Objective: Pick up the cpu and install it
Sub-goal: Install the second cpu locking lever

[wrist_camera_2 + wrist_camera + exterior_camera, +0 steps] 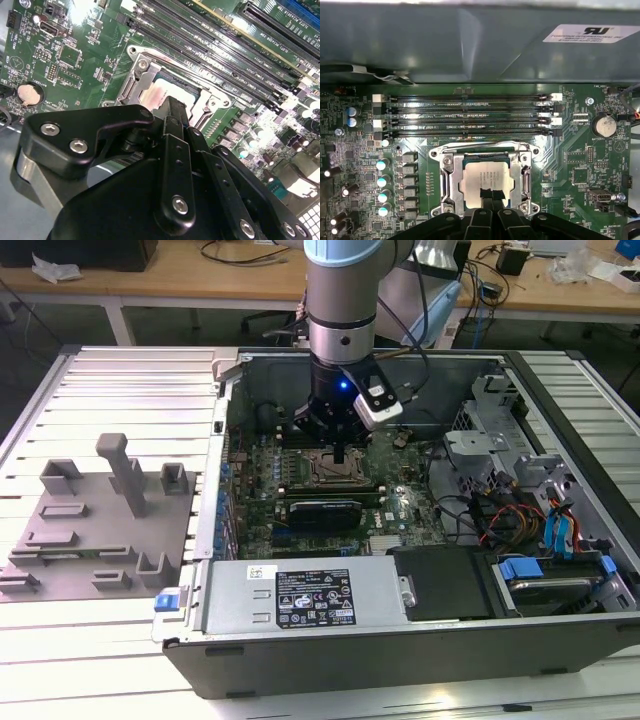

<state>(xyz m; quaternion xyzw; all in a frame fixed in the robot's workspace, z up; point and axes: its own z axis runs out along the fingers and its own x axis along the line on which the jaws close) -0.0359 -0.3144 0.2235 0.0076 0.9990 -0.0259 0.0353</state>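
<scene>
Your hand sits pinched narrow on the cpu, which lies in the socket; lift off crooked and you could drag it askew, bending pins.

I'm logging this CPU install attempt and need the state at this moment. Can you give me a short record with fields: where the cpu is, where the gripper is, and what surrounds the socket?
cpu: silvery square lying inside the socket frame on the motherboard
gripper: directly over the cpu, fingertips at its top face; also seen above the socket in the exterior view
grip state: fingers close together; contact cannot be told
memory slots: beside the socket, one holding a memory module
coin battery: on the board
grey fixture: outside the case, at the exterior view's left
</scene>
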